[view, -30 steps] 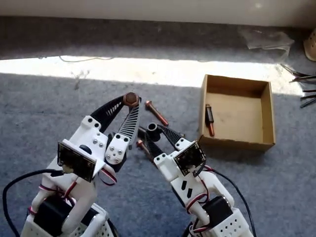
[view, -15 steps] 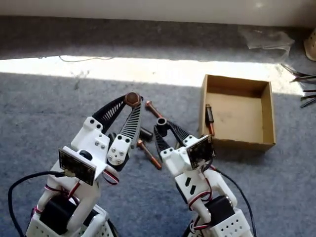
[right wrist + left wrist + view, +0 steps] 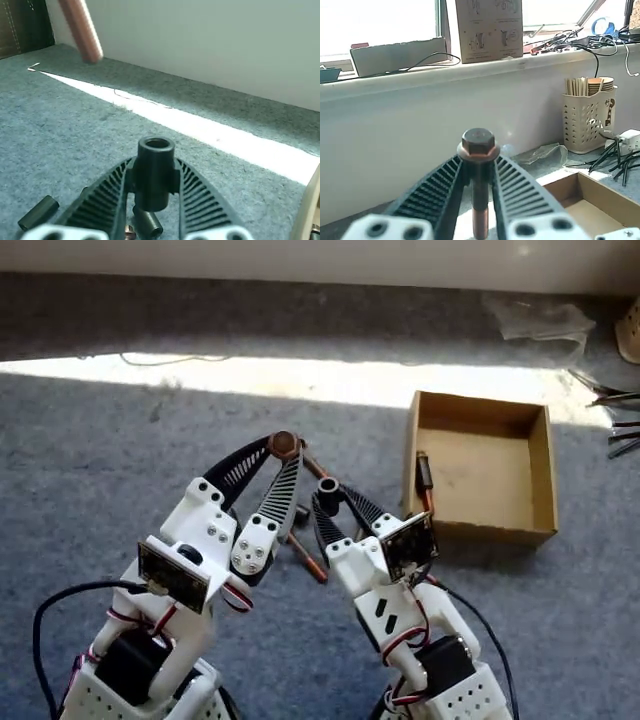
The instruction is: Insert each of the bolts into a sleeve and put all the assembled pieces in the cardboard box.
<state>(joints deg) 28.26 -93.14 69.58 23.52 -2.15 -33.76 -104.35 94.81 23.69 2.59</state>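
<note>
Your left gripper [image 3: 284, 450] clamped on bolt [image 3: 478, 148], head up; your right gripper [image 3: 327, 494] pinching black sleeve [image 3: 155, 173] upright, just right of it; cardboard box [image 3: 478, 531] farther right.

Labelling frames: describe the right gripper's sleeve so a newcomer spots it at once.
Find the cardboard box on the grey carpet. Just left of it in the high view, the right gripper is shut on a short black sleeve. It alone stands upright, bore up; the loose sleeves lie on the carpet.
</note>
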